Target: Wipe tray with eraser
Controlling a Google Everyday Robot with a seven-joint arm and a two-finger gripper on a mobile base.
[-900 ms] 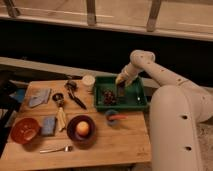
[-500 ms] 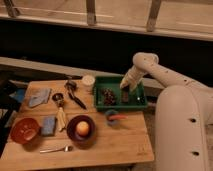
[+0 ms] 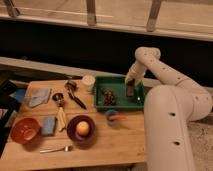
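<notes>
The green tray (image 3: 118, 102) sits at the back right of the wooden table. A lumpy reddish-brown clump (image 3: 107, 96) lies in its left half. My gripper (image 3: 130, 89) reaches down into the tray's right side from the white arm (image 3: 155, 65). A small dark block, the eraser (image 3: 131, 91), is at its tip, on or just above the tray floor.
A white cup (image 3: 88, 82) stands left of the tray. A dark plate with an orange fruit (image 3: 82, 129), an orange bowl (image 3: 25, 130), blue pads (image 3: 40, 97), a small blue bowl (image 3: 112, 117), utensils (image 3: 73, 95) and a fork (image 3: 55, 148) lie on the table (image 3: 115, 145).
The arm has swung right over the tray; the gripper with the dark block has moved toward the tray's right side.
</notes>
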